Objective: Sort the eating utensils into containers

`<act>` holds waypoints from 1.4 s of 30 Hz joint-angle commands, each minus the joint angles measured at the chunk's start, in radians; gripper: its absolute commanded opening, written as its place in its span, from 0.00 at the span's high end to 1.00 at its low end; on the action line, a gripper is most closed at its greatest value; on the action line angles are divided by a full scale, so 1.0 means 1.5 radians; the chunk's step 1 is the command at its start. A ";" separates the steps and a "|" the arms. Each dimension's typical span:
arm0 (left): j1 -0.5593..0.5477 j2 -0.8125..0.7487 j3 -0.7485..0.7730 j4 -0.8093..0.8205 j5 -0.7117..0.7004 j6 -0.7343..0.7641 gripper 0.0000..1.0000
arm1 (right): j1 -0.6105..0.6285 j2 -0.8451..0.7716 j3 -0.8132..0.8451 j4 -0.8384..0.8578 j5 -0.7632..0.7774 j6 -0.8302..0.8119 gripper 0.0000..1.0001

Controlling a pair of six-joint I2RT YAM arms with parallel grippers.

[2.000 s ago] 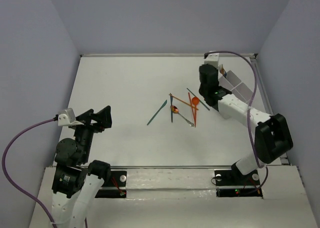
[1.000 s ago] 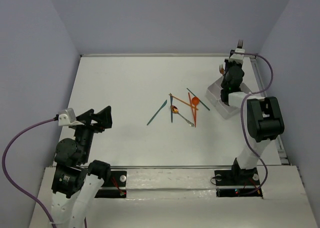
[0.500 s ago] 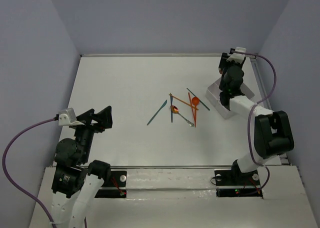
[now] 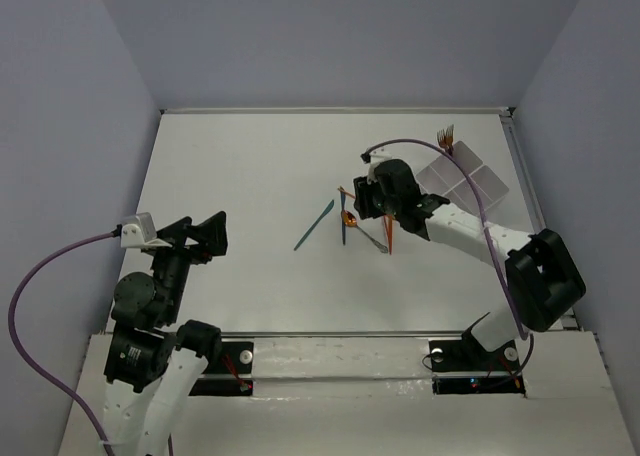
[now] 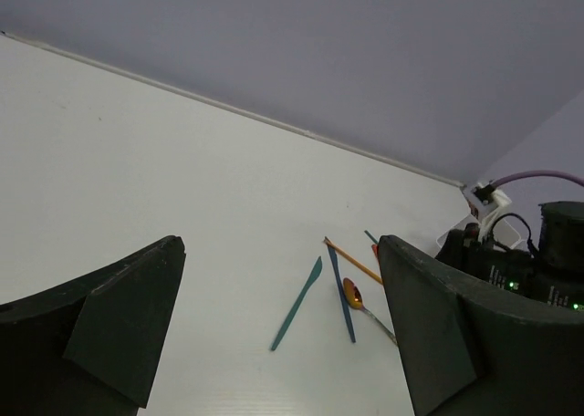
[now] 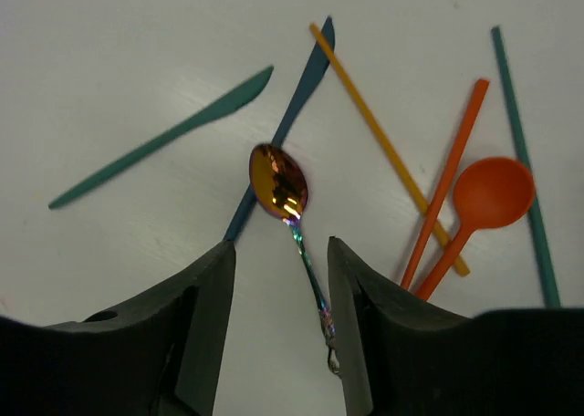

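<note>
Loose utensils lie mid-table: a teal knife (image 4: 314,225) (image 6: 164,138), a dark blue knife (image 6: 285,124), an iridescent spoon (image 4: 350,219) (image 6: 278,181), an orange stick (image 6: 388,147), an orange spoon (image 6: 488,192) and a teal stick (image 6: 520,161). My right gripper (image 4: 378,216) (image 6: 279,256) is open, low over the pile, its jaws either side of the iridescent spoon's handle. The white divided tray (image 4: 480,176) sits at the back right with an orange fork (image 4: 446,136) leaning at its far corner. My left gripper (image 4: 195,236) (image 5: 278,247) is open and empty, far left of the pile.
The side walls of the enclosure stand close to the table's left, right and back edges. A purple cable (image 4: 440,151) arcs from the right wrist over the tray. The right arm's forearm (image 4: 470,231) runs from the pile to the right, in front of the tray.
My right gripper has moved from over the tray, left and down, to the utensil pile. The left arm has not moved.
</note>
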 commanded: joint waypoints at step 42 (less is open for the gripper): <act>0.010 0.008 -0.002 0.041 0.017 0.013 0.01 | 0.018 0.060 0.145 -0.152 -0.046 -0.006 0.93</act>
